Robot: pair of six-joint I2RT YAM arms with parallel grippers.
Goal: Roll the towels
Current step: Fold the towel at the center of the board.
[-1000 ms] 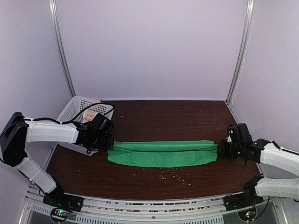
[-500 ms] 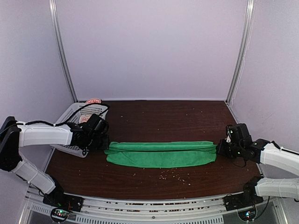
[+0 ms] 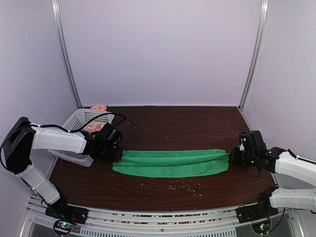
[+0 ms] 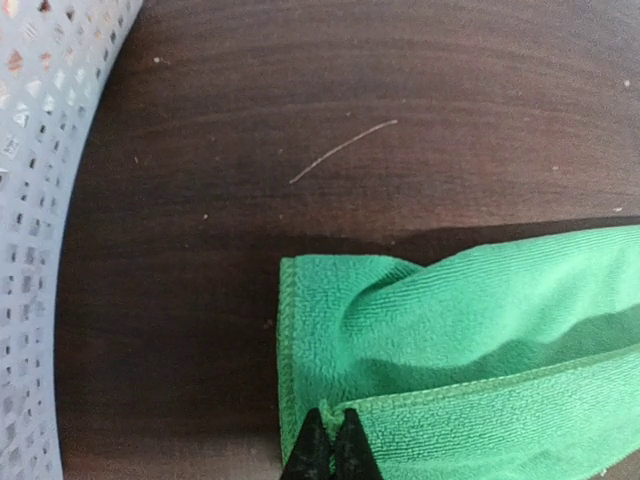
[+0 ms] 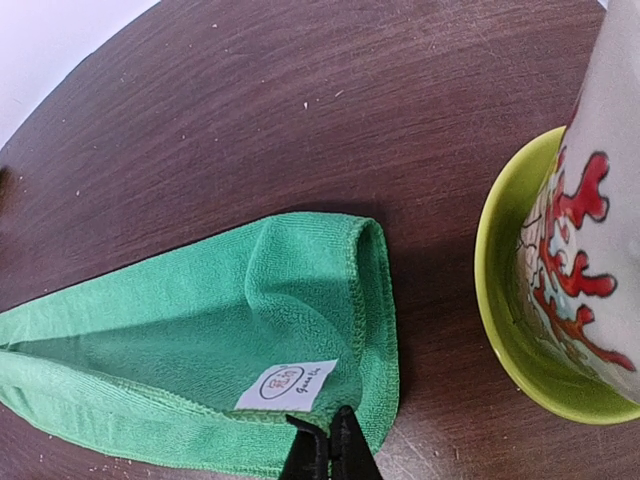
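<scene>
Item: my left gripper (image 4: 323, 438) and right gripper (image 5: 330, 438), each pinched shut on one end of the long, folded bright-green microfibre towel (image 3: 170, 163), mid-table. Change: left end has eased back rightward, so rolling is still unstarted. Beyond: white perforated plastic basket (image 3: 73, 124).

High rear view; both wrist views close, downward (all share green towel (image 3: 170, 163))
</scene>
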